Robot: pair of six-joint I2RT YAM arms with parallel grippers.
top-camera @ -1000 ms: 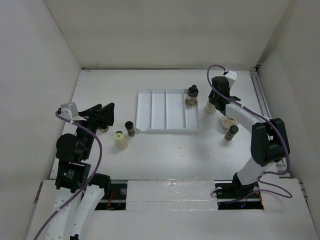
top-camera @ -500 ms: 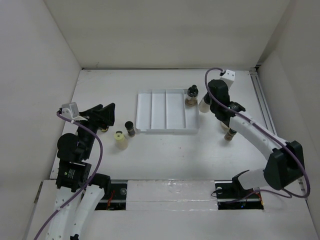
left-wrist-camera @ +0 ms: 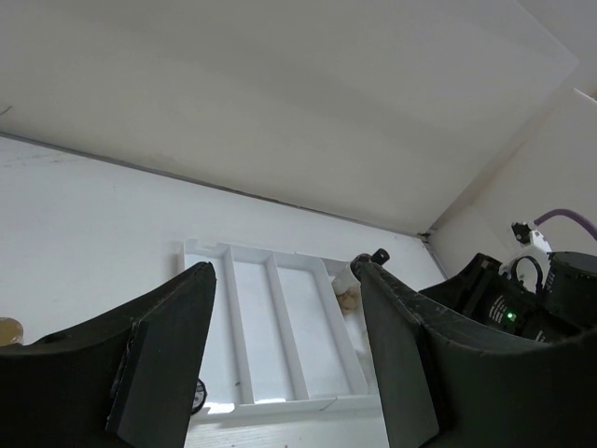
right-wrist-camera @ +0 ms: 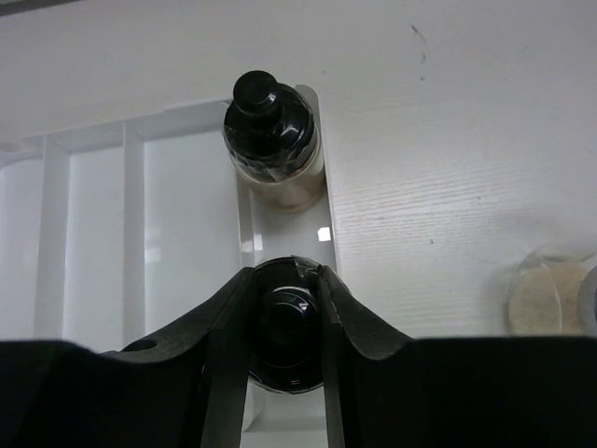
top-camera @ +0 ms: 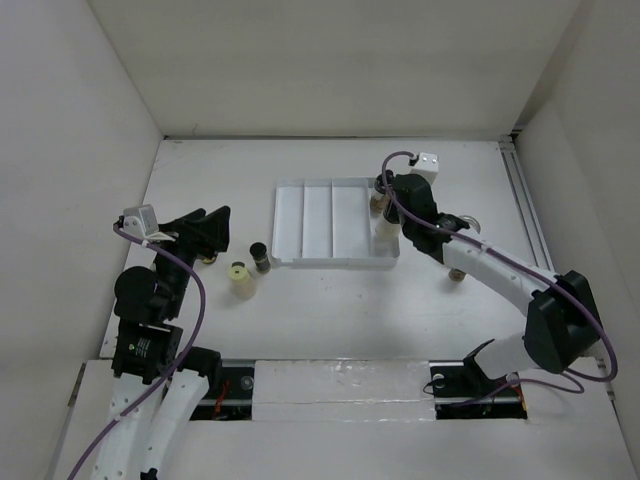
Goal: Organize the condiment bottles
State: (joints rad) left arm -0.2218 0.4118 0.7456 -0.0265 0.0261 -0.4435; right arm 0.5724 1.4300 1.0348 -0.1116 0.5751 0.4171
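Note:
My right gripper is shut on a black-capped condiment bottle, held over the narrow right compartment of the white tray. A second black-capped bottle with beige contents stands at that compartment's far end. My left gripper hangs open left of the tray, nothing between its fingers. Below it stand a yellow-topped bottle, a dark bottle and one partly hidden bottle.
Right of the tray, a beige bottle stands on the table, and a dark bottle is partly hidden behind my right arm. White walls close in the table on three sides.
My right gripper closed on a bottle right of the tray and carried it left, over the tray's right compartment. The left arm has not moved.

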